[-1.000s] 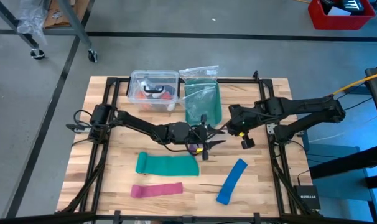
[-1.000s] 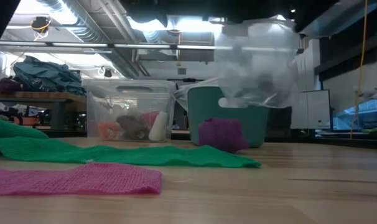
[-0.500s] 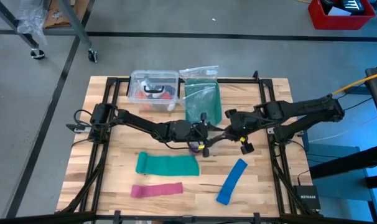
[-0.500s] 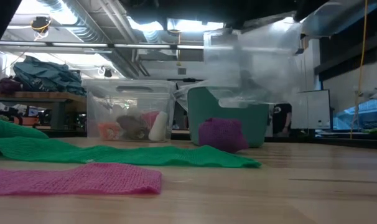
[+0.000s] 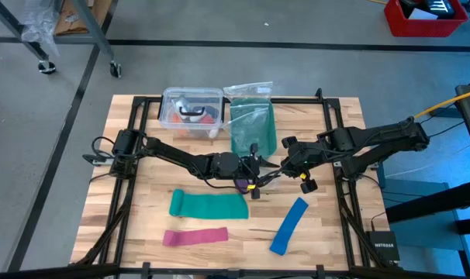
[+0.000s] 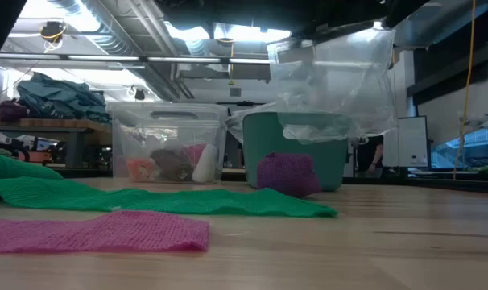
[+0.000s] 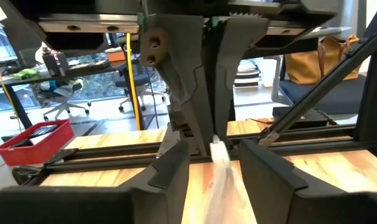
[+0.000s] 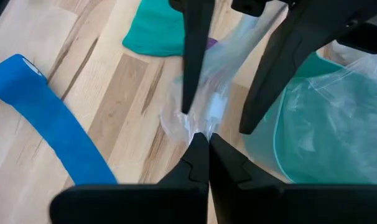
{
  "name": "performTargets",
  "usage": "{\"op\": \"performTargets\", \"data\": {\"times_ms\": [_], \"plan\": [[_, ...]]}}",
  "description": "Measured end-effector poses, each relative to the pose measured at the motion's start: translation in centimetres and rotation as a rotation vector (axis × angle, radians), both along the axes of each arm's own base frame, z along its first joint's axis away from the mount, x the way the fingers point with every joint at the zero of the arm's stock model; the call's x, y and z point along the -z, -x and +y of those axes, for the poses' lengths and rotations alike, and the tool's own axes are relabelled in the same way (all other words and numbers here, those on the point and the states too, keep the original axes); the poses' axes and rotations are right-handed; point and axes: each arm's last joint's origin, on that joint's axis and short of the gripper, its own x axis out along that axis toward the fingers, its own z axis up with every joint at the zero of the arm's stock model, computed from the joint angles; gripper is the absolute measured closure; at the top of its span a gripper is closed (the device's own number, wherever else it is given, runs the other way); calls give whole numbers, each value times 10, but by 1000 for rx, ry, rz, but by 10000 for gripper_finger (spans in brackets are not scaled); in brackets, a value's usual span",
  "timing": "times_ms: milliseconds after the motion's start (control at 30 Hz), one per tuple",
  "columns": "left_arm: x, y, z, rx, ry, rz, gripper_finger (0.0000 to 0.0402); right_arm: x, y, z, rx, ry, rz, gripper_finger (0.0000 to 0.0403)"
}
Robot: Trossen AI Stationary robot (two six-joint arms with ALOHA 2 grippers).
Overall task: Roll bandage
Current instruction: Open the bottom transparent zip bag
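The bandage (image 6: 288, 174) sits as a small purple roll mid-table before the teal bin (image 6: 295, 149), its axis unclear. Left gripper (image 5: 254, 177) spread around a plastic bag (image 6: 332, 84); right gripper (image 8: 201, 140) pinches it

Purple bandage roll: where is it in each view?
High: bandage at table centre, mostly hidden under the left gripper.
Low: purple roll right of centre, before the teal bin.
Left wrist: not in it.
Right wrist: purple sliver beside the green strip.
Shared landmark: the teal bin.
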Motion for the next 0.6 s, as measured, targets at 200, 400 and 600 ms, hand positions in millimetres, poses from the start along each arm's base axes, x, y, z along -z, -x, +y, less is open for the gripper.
{"op": "performTargets", "data": {"times_ms": [200, 400, 600], "plan": [[2, 0, 0, 0, -3, 21, 340, 0, 0, 0, 16, -8, 2, 402], [4, 0, 0, 0, 2, 43, 392, 0, 0, 0, 16, -7, 6, 402], [4, 0, -1, 2, 2, 41, 390, 1, 1, 0, 17, -3, 19, 402]]}}
